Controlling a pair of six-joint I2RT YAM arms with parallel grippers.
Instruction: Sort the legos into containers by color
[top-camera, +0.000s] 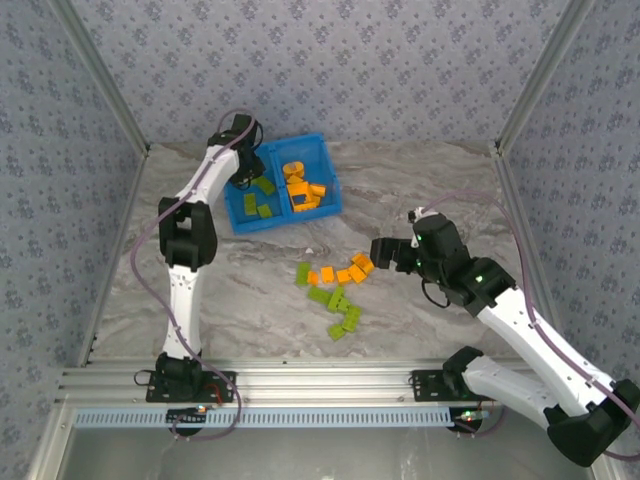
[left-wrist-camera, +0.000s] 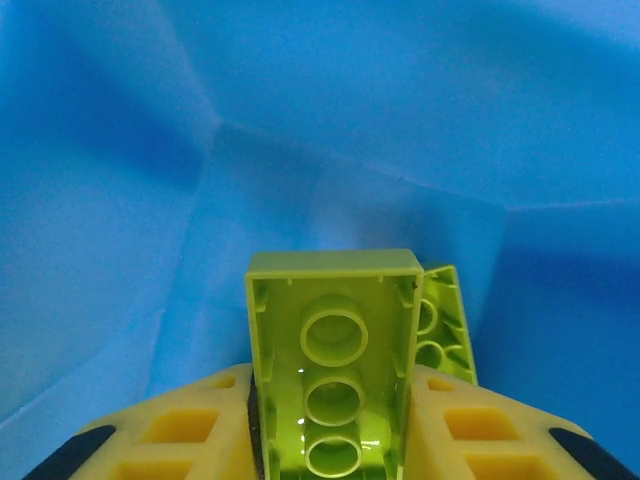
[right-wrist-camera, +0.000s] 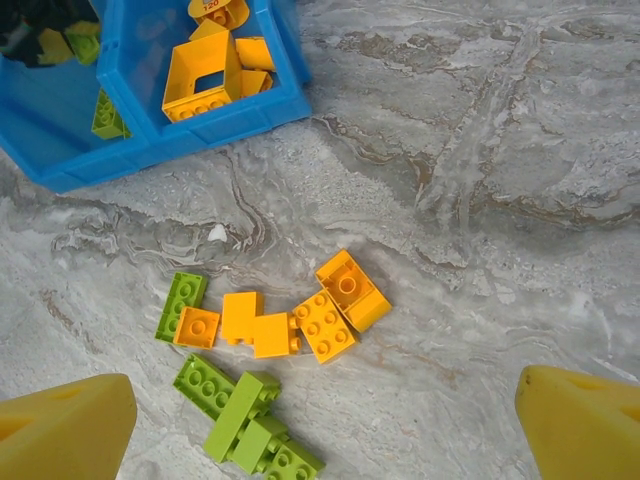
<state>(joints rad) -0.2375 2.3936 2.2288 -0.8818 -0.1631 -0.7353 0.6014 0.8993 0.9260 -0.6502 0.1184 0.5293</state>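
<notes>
- Table (top-camera: 430, 190): marbled top, with the tray at the far left-centre and the loose bricks near the middle.
- Blue tray (top-camera: 285, 222): two compartments split by a centre wall. The left compartment (top-camera: 240, 213) holds green bricks. The right compartment (top-camera: 326, 178) holds orange ones, including the rectangular frame (right-wrist-camera: 200, 75).
- Left gripper (left-wrist-camera: 330, 440): reaches down inside the left compartment, blue walls close on all sides. Its fingers stand narrow with a lime brick (left-wrist-camera: 335, 350) between them, hollow underside facing the wrist camera.
- Right gripper (right-wrist-camera: 320, 425): jaws at full spread and holding nothing. It hovers over the loose pile on the table.
- Loose pile: several orange bricks (right-wrist-camera: 300, 320) in a row, with one green brick touching the row's left end. A green cluster (right-wrist-camera: 245, 425) lies just below it. All of it sits well apart from the tray.
- Second lime brick (left-wrist-camera: 445, 330): lies just behind the held one, touching or nearly so.
- Step in hand (judgement): drop the lime brick into the green side.
- Method: keep the brick low over the floor and spread the fingers wide enough to free both flanks. Then lift straight up, so the fingers catch neither the neighbour brick nor the wall.
- Right arm: an orange brick at the row's outer end looks the easier pick.
</notes>
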